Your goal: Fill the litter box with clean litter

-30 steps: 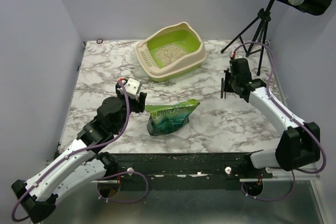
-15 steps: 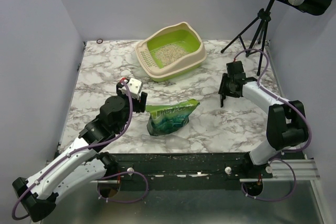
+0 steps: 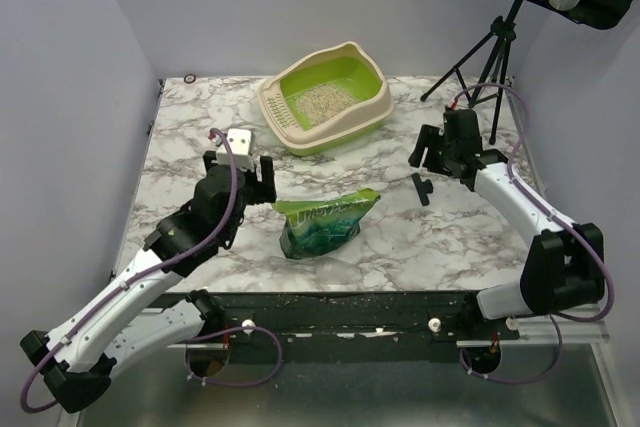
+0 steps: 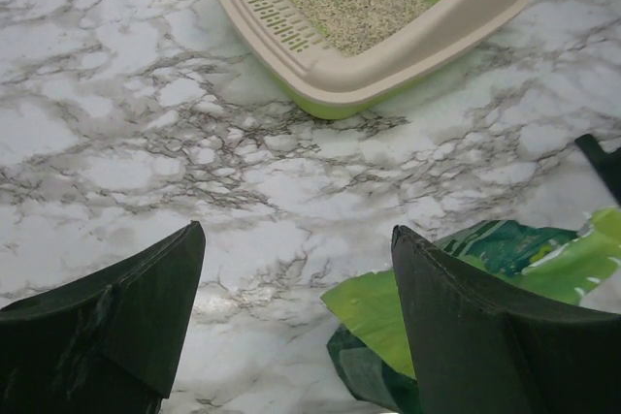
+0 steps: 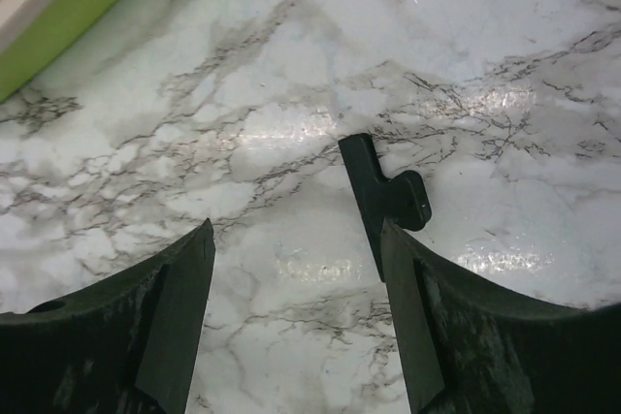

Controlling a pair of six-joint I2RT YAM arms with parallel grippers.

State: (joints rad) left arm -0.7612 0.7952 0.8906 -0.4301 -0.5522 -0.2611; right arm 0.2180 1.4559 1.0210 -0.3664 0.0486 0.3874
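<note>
Litter box [image 3: 283, 112] at the far centre of the desk [image 3: 190, 137], with a shallow patch of litter [image 3: 320, 102] on its green floor, so filling looks incomplete. Left claw [image 4: 296, 235] is spread and empty, just beside the slumped green bag [image 3: 325, 222]. Right claw [image 5: 296, 230] is spread above a small black piece [image 5: 383, 196], possibly a clip. The box lies well beyond both.

text: none legible | green printed bag [image 3: 322, 227]: print too blurred to read
</note>
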